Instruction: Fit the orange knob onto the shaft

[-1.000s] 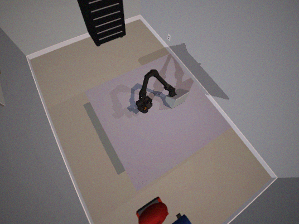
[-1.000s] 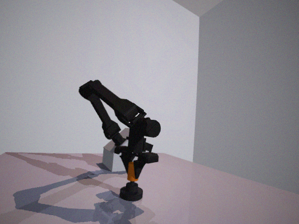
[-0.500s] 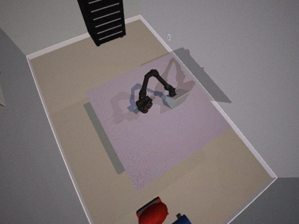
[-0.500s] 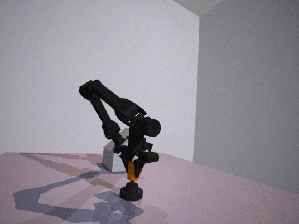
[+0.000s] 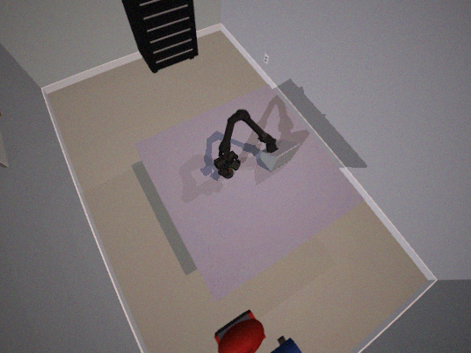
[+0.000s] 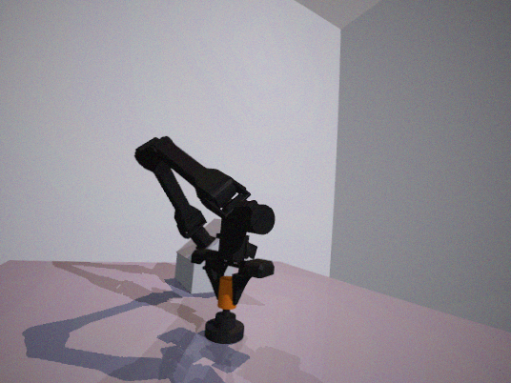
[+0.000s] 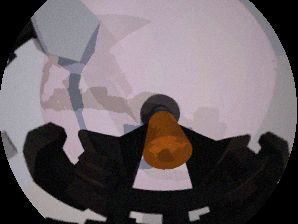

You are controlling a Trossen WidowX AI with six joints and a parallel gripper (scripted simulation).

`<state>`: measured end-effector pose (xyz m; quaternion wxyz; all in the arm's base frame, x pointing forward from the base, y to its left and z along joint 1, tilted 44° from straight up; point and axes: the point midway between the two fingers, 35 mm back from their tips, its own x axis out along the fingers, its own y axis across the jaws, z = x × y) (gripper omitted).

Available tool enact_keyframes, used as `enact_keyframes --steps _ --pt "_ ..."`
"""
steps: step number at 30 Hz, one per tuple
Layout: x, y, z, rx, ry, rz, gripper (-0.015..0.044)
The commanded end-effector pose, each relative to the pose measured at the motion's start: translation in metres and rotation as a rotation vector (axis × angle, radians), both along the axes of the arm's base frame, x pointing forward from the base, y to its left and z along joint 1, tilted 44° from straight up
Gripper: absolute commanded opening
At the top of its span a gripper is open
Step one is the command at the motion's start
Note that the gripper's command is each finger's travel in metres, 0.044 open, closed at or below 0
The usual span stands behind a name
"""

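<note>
- Round pedestal (image 6: 224,330): dark, squat disc, matte, sitting flat on the pale mauve table top (image 6: 362,333); looks rigid.
- Gripper (image 6: 230,296): black fingers clamped on the orange knob's sides, a sensible hold.
- Orange knob (image 6: 226,292): smooth, stiff cylinder, probably light and slightly slippery, upright just above the pedestal.
- Shaft: hidden under the knob; cannot tell.

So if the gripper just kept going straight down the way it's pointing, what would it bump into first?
The gripper points down, shut on the orange knob. Going on, the knob would probably meet the dark shaft on the round pedestal right underneath; it looks almost touching already.
</note>
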<state>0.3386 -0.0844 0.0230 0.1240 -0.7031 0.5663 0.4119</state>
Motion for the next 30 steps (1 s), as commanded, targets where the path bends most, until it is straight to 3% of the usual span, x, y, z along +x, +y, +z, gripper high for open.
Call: enact_keyframes --steps 1,19,30 --pt "-0.0003 -0.0004 -0.0003 -0.001 0.002 0.005 0.0000" --pt "0.0007 0.0016 0.0020 -0.001 0.002 0.005 0.0000" --pt "0.0011 0.0000 0.0008 -0.005 0.147 0.155 0.0000"
